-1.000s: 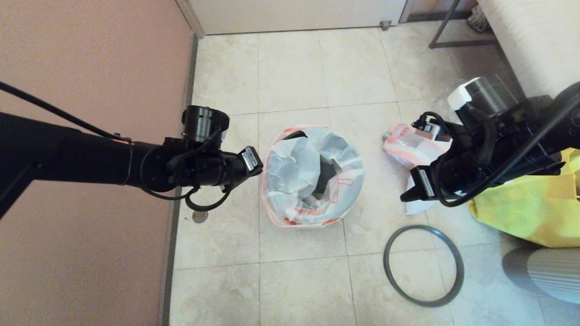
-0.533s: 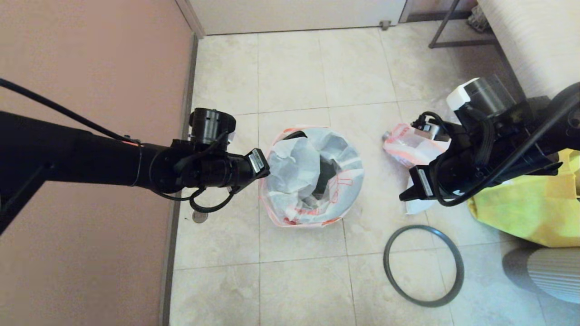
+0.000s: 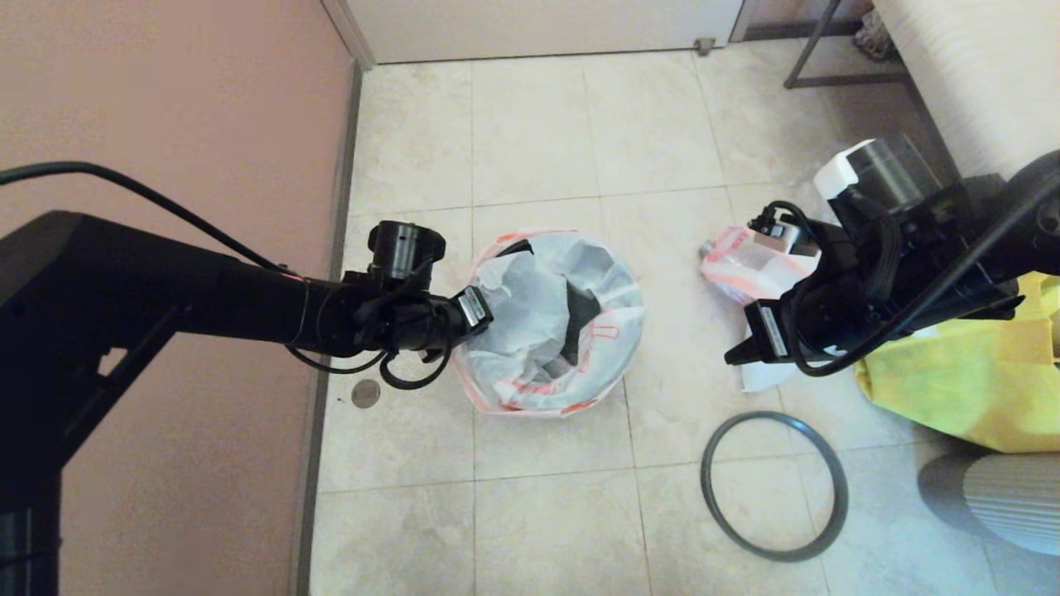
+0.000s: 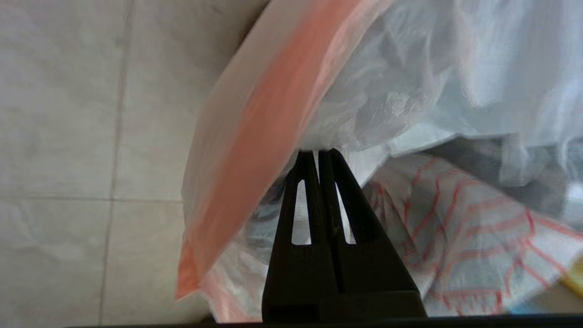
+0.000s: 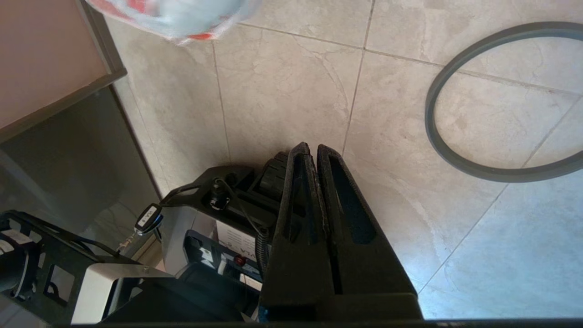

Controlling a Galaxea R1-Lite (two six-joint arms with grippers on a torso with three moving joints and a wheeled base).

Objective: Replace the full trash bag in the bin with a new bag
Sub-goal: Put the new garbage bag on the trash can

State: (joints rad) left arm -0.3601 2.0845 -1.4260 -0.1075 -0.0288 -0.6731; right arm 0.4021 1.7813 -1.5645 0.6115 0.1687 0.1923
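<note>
The new bag (image 3: 530, 314), thin white film with a pink-orange hem and red print, lies crumpled over the bin (image 3: 581, 319), whose black inside shows through the opening. My left gripper (image 3: 480, 310) is at the bag's left edge, shut on its film (image 4: 346, 123), with its tips (image 4: 317, 152) under the hem. The full trash bag (image 3: 749, 265) lies on the floor to the right, partly hidden by my right arm. My right gripper (image 3: 733, 358) hovers right of the bin, shut and empty (image 5: 313, 148). The grey hoop (image 3: 774, 488) lies flat on the tiles (image 5: 432, 132).
A yellow fabric bag (image 3: 952, 389) sits at the right, behind my right arm. The pink wall (image 3: 166, 124) runs along the left, with a floor drain (image 3: 365, 393) near it. A metal frame leg (image 3: 811, 50) stands at the back right. My own base (image 5: 205, 228) shows below the right gripper.
My left gripper moved right onto the bag's edge and dropped lower. The bag and bin then shifted left. The right arm barely moved.
</note>
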